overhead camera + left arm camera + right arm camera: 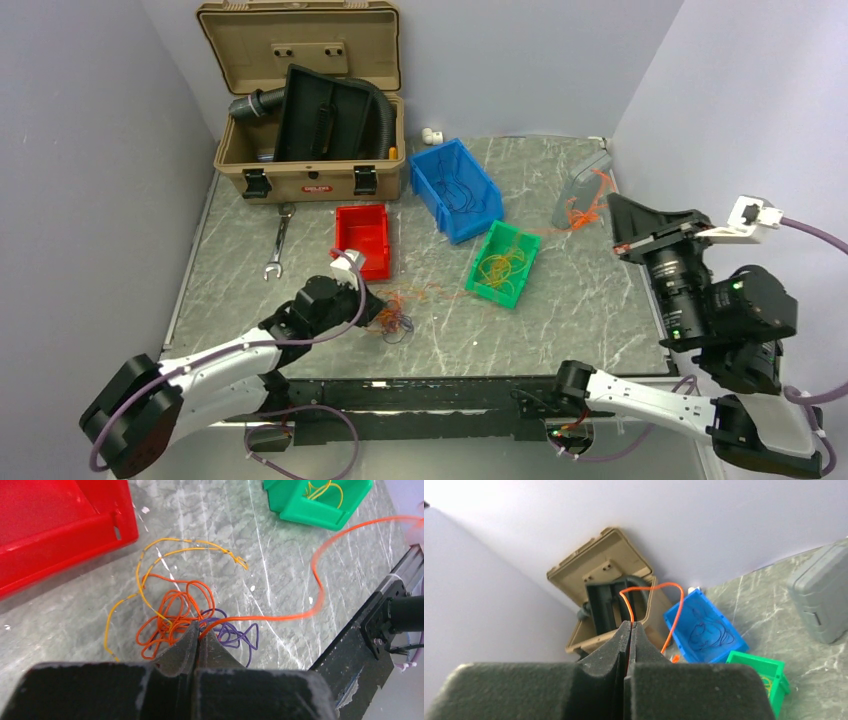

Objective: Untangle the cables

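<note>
The cables lie as a small tangle of orange, yellow and purple wires on the marble table, also in the top view. My left gripper is shut on an orange wire at the tangle's near edge; it shows in the top view. That wire runs off to the right above the table. My right gripper is raised and shut on a thin orange wire that loops out past its tips. In the top view it is at the right, beside orange strands.
A red bin, a blue bin holding dark wires and a green bin holding yellow wires stand mid-table. An open tan case with a black hose is at the back. A wrench lies left. A grey case sits back right.
</note>
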